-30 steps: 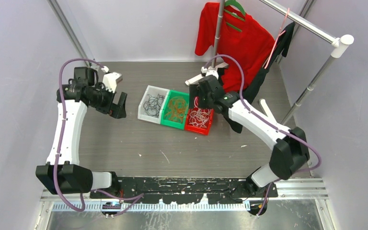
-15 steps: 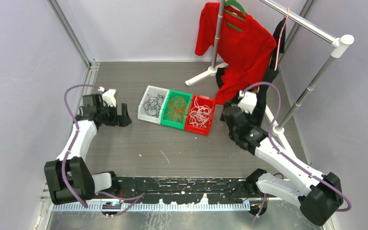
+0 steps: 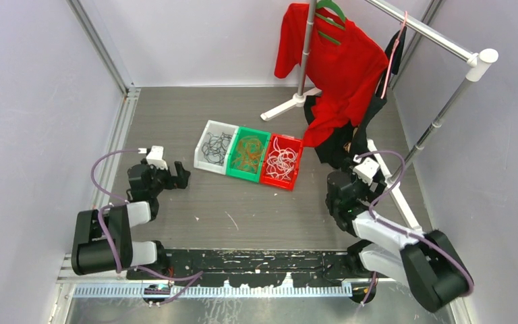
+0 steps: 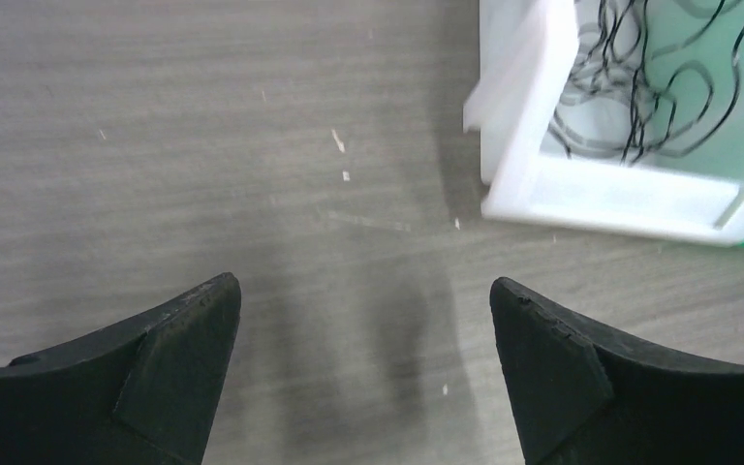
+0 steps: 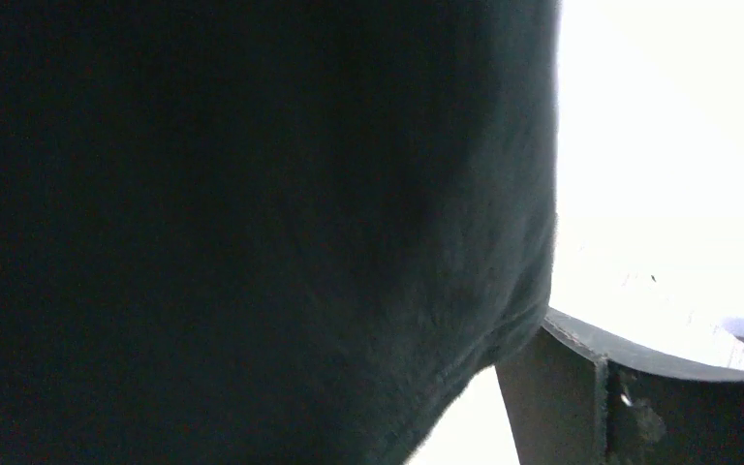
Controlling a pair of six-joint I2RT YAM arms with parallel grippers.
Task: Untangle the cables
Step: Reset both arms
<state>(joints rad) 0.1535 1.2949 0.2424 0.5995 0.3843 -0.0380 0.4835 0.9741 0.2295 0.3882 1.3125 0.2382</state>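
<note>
The cables lie sorted by colour in three bins side by side at mid table. Black cables (image 3: 214, 146) are in the white bin (image 3: 202, 160), orange cables (image 3: 247, 154) in the green bin (image 3: 237, 174), white cables (image 3: 282, 160) in the red bin (image 3: 278, 183). My left gripper (image 3: 179, 177) is low over the table left of the white bin, open and empty. The left wrist view shows the gripper (image 4: 363, 291), the white bin (image 4: 518, 145) and black cables (image 4: 639, 87). My right gripper (image 3: 342, 172) is right of the red bin, against a black garment; one finger (image 5: 630, 397) shows, set wide.
A clothes rack (image 3: 438, 40) stands at the back right with a red shirt (image 3: 334, 57) and a black garment (image 3: 367, 118) hanging low; the black cloth (image 5: 252, 223) fills most of the right wrist view. The rack's white feet (image 3: 283, 108) rest on the table.
Both arms have folded back toward their bases. The left gripper came down and nearer, still open. The right gripper left the red bin and moved right and nearer, under the black garment.
</note>
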